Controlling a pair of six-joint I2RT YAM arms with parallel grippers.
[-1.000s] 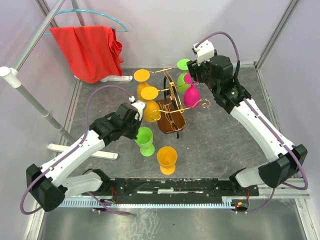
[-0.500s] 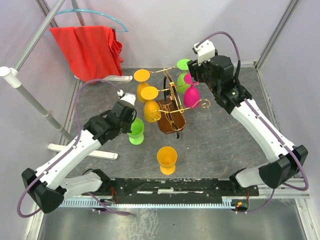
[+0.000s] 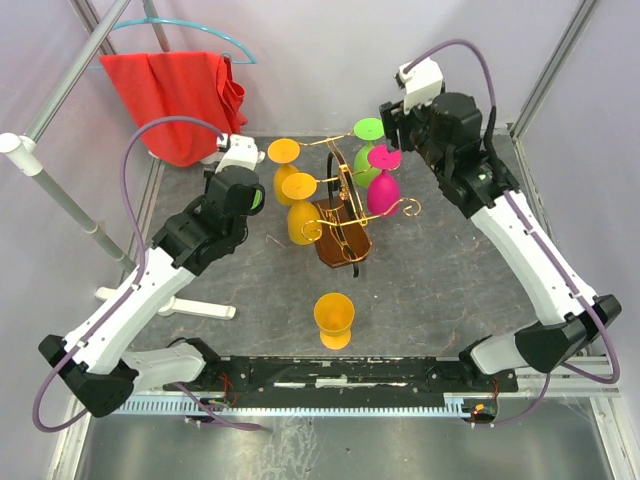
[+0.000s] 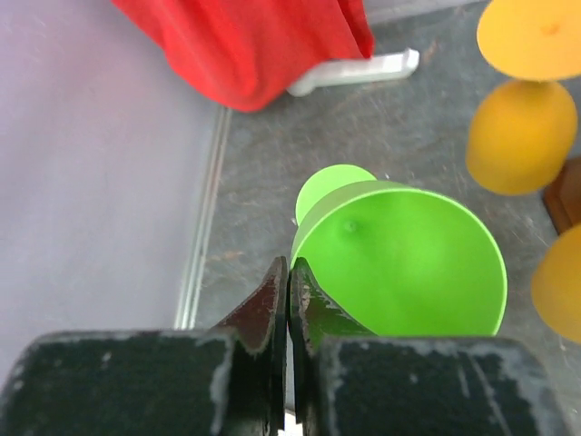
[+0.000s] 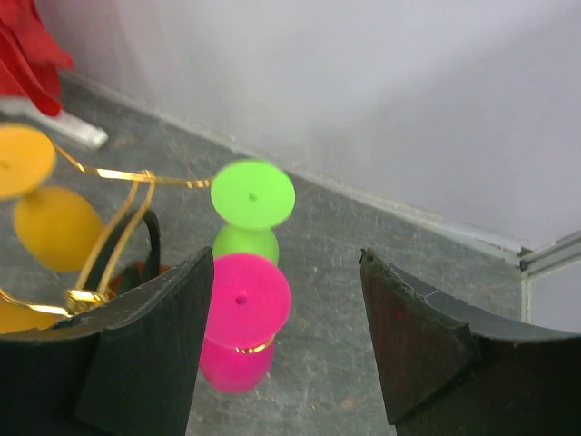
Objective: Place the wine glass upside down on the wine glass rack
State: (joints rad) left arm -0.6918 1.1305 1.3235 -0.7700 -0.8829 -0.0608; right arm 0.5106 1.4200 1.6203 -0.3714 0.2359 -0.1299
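The left gripper (image 4: 289, 272) was pinched shut on the rim of the green wine glass (image 4: 399, 263), holding it to the left of the wine glass rack (image 3: 340, 232) — near the orange glasses (image 3: 298, 222) hung on the rack's left arms. The right gripper (image 5: 283, 263) hovered with its jaws wide apart over the rack's far right side, above the pink glass (image 5: 238, 318) and a second green glass (image 5: 252, 195) hanging there upside down.

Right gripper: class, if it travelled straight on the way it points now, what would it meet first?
Probably the pink glass, upside down, just ahead between its open jaws; depth is unclear.
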